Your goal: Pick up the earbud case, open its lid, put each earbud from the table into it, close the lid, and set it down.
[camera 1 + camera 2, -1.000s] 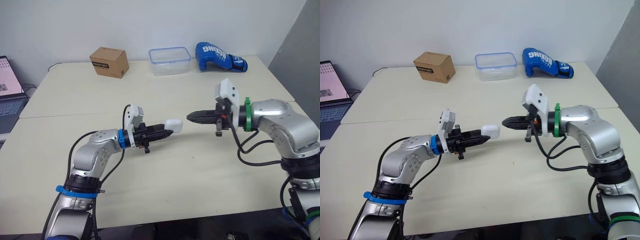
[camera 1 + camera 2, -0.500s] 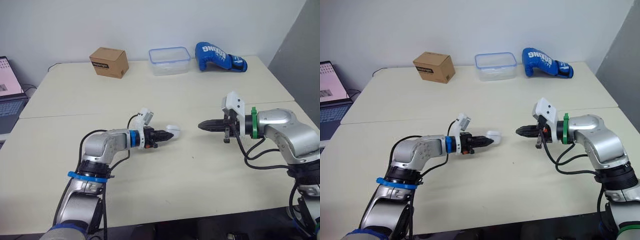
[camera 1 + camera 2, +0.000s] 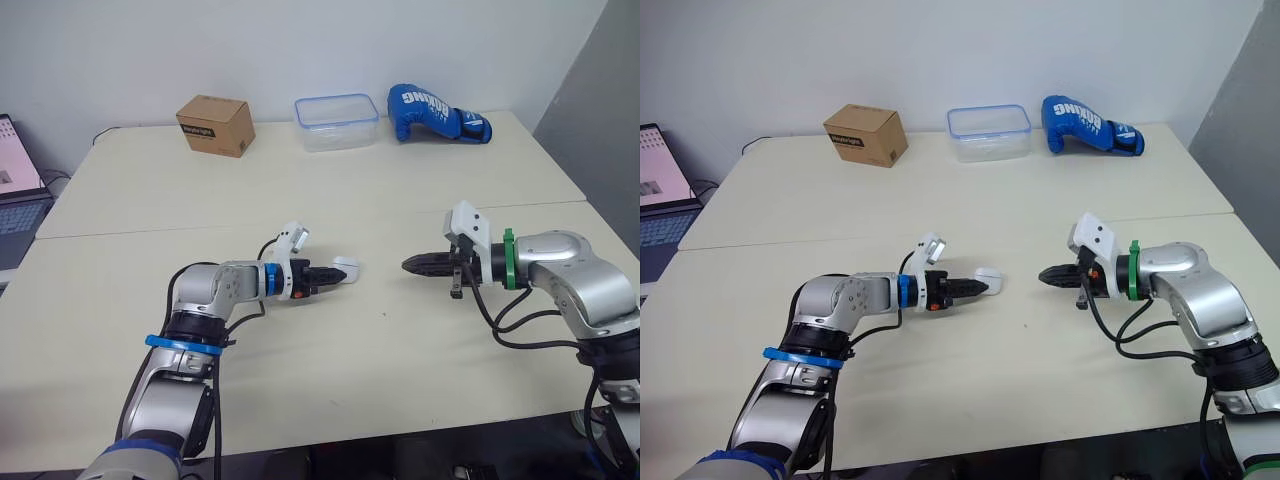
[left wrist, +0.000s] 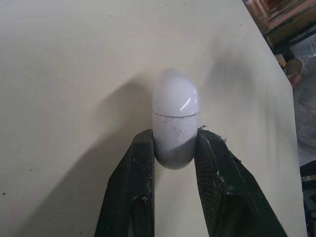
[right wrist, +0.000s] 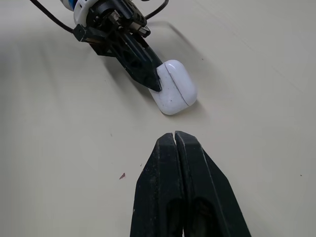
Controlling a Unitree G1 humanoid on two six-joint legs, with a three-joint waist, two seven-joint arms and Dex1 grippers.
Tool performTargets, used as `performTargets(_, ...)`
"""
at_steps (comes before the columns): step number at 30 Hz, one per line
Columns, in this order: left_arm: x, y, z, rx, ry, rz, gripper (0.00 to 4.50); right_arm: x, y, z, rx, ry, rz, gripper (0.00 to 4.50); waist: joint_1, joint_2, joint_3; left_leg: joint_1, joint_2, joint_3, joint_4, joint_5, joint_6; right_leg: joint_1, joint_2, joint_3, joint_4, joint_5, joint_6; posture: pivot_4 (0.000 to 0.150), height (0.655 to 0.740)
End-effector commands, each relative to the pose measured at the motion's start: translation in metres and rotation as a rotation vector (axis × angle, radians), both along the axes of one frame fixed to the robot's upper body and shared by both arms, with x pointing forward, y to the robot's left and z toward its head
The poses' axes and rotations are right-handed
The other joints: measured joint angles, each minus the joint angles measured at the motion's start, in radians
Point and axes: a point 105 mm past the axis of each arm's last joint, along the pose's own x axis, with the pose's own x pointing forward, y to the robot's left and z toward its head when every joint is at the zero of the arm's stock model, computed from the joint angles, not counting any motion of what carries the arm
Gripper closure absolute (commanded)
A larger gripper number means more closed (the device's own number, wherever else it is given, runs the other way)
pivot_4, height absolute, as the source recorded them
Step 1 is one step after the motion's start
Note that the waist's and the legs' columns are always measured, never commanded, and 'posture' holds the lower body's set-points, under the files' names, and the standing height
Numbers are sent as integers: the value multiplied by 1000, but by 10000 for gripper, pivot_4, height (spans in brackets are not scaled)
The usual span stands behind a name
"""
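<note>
The wide cream table point(image 3: 400, 200) carries, along its far edge, a brown cardboard box point(image 3: 214, 125), a clear plastic container with a blue rim point(image 3: 337, 121) and a blue boxing glove point(image 3: 435, 113), all well apart from the arms. A laptop point(image 3: 15, 190) shows off its left end. Only the earbud case is between the two grippers. The right gripper point(image 5: 174, 140) points at the case, fingers pressed together. The left gripper point(image 3: 330, 275) pinches the small glossy white rounded earbud case point(image 4: 175, 118) by its lower half, low over mid-table, lid closed along a thin seam.
</note>
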Motion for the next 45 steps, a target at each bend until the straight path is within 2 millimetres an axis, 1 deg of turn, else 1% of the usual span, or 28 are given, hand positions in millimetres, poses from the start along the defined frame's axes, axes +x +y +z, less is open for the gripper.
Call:
performTargets(1,2,4,-6,38,14,22,37257,-5,4,16,16,-50,32,44663,0,0,0,0,0,0,0,0,0,0,0,0,0,0,0,1500,7307)
performTargets(6,0,6,-9,51,21,24,37257,-5,7,19,27,-54,39,44663,0,0,0,0,0,0,0,0,0,0,0,0,0,0,0,1500,7307)
performTargets(11,3,15,-16,88,30,58,37257,-6,10,20,34,-55,51,44663,0,0,0,0,0,0,0,0,0,0,0,0,0,0,0,1500,7307)
performTargets(12,3,17,-17,101,26,61,30141,-6,10,20,34,-55,51,45000,0,0,0,0,0,0,0,0,0,0,0,0,0,0,0,1500,7307)
performTargets(13,3,19,-19,122,21,64,27945,-6,11,20,34,-55,52,45000,0,0,0,0,0,0,0,0,0,0,0,0,0,0,0,1500,7307)
performTargets(15,5,23,-22,159,15,76,21777,-6,11,20,35,-53,53,45000,0,0,0,1,0,0,0,0,0,1,0,0,0,0,0,1500,7307)
performTargets(17,6,29,-25,194,10,90,16773,-6,12,19,35,-51,56,45000,0,0,-1,1,0,0,0,0,0,1,0,0,1,0,0,1500,7307)
performTargets(22,4,45,-28,271,-7,97,16773,-7,12,17,37,-46,61,45000,-6,1,-1,4,1,0,0,0,0,4,1,0,1,0,0,1500,7307)
performTargets(26,-1,63,-31,351,-11,113,16773,-7,14,16,41,-46,68,45000,-12,2,-1,4,1,0,0,0,0,3,1,0,1,0,0,1500,7307)
performTargets(32,-7,80,-27,401,-29,125,16773,-5,17,15,53,-51,76,45000,-14,2,-2,4,1,0,0,0,0,3,1,0,1,0,0,1500,7307)
performTargets(38,-12,97,-12,421,-151,152,16773,-8,18,16,84,-66,75,45000,-17,2,-2,4,1,0,-1,0,0,2,1,1,1,0,0,1500,7307)
performTargets(42,-21,105,4,409,-314,185,16773,-22,21,15,115,-72,86,45000,-17,3,-2,2,1,0,-1,0,0,0,1,1,1,0,0,1500,7307)
performTargets(45,-34,106,5,389,-401,210,16773,-30,23,10,132,-85,65,45000,-14,3,-2,1,2,-1,-2,0,0,-1,0,2,0,0,0,1500,7307)
